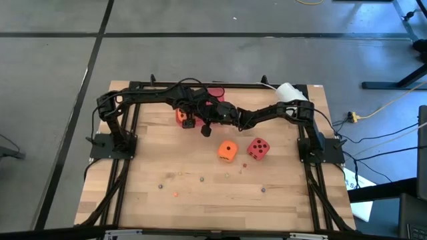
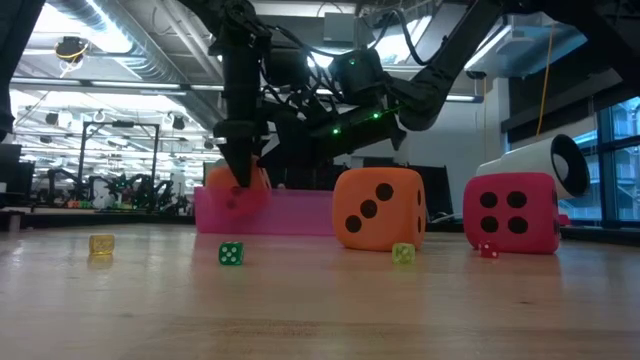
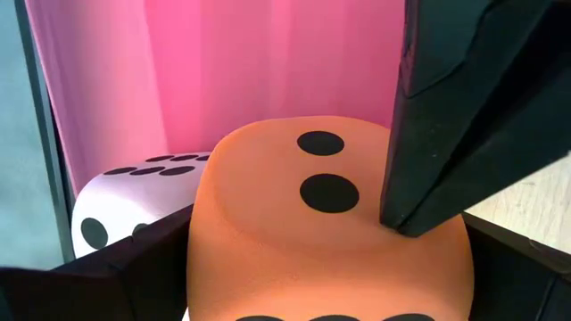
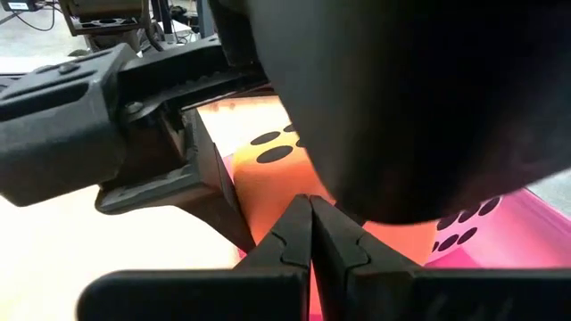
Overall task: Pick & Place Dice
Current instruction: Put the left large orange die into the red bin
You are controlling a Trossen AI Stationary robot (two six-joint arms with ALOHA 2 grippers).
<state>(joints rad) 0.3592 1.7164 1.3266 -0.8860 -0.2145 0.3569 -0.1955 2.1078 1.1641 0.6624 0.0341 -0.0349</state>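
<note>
Wooden worktop [image 1: 200, 200] has the pink tray [image 2: 300, 212] at the back, with a second orange die [image 1: 227, 150] and the red die [image 1: 258, 149] sitting out in the open. Left pincer [image 1: 189, 122] has its fingers spread wide around an orange die [image 3: 321, 232] in the tray (a pale die [image 3: 116, 201] sits right behind it), while the right pincer [image 4: 310, 234] is pressed together just beside that same die. Tiny dice [image 2: 231, 254] dot the front.

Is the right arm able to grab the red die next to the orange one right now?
Probably yes. The red die sits in the open on the table, beside the orange die, with nothing over it. The right end effector is shut near the tray, so it must open first.
</note>
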